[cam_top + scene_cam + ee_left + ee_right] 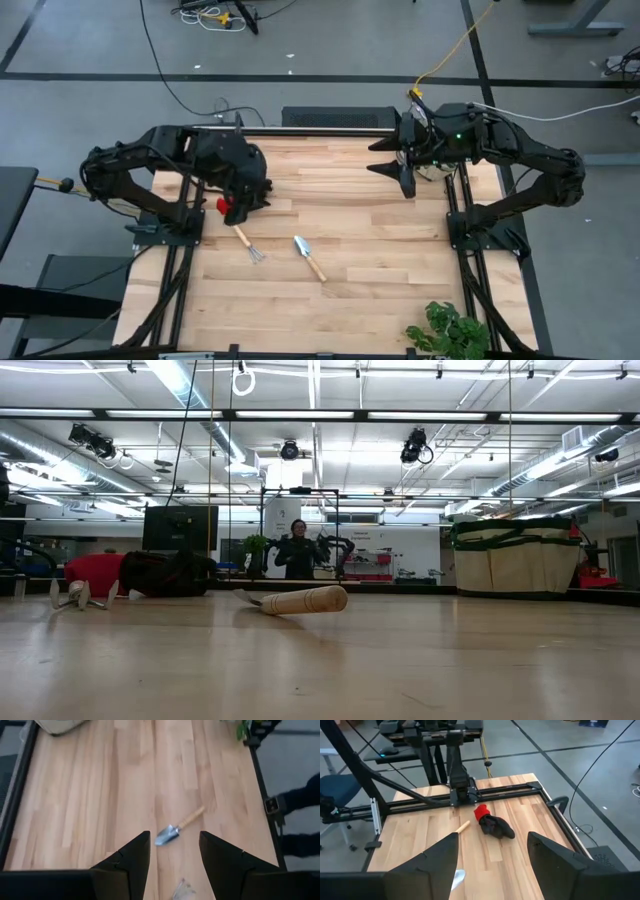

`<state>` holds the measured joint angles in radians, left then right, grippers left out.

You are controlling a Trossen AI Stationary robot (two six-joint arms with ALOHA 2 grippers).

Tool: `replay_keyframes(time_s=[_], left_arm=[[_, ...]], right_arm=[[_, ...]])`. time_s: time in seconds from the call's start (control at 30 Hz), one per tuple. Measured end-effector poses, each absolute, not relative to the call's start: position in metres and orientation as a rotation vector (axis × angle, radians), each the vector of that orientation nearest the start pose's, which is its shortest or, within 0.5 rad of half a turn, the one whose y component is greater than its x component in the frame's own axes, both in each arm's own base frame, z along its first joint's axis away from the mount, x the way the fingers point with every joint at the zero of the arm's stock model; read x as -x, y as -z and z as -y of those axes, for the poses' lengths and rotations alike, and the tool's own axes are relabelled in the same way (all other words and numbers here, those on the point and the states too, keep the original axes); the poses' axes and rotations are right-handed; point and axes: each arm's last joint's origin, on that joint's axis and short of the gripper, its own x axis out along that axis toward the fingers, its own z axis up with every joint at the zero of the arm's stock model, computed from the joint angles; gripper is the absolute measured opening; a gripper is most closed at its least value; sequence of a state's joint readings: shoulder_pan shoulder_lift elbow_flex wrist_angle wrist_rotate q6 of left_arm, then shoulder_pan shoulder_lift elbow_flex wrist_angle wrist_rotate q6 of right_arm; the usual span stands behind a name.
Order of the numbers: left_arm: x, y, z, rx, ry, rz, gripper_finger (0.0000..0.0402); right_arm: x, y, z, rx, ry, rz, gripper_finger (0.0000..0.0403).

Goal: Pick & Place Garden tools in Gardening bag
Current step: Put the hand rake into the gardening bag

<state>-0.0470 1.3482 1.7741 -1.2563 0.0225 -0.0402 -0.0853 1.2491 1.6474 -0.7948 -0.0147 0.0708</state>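
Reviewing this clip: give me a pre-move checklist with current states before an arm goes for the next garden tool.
1. Left gripper open and empty: ok; nothing lies between its fingers.
2. Right gripper open and empty: ok.
3. Trowel free to grasp: ok; it lies flat on the table, apart from the mini rake.
4. Glove reachable: ok in the right wrist view; in the high view the left arm covers most of it.
5. Gardening bag upright: ok, in the low view.
6. Bag contents: cannot tell; its inside is not visible.
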Motion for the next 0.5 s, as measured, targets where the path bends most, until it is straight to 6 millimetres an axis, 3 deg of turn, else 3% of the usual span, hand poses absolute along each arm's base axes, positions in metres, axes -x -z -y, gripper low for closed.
replay_keyframes(time_s=[0.23,0.5], left_arm=[[-0.224,-0.44,0.012,0.03,0.047,-0.878,0.0177],[-0.233,-0.399,0.013,0.034,0.059,-1.009,0.0177]], right_arm=[[-0.228,-0.467,0.019,-0.106,0.086,-0.391,0.024],[-0.228,-0.467,0.019,-0.108,0.087,-0.391,0.024]])
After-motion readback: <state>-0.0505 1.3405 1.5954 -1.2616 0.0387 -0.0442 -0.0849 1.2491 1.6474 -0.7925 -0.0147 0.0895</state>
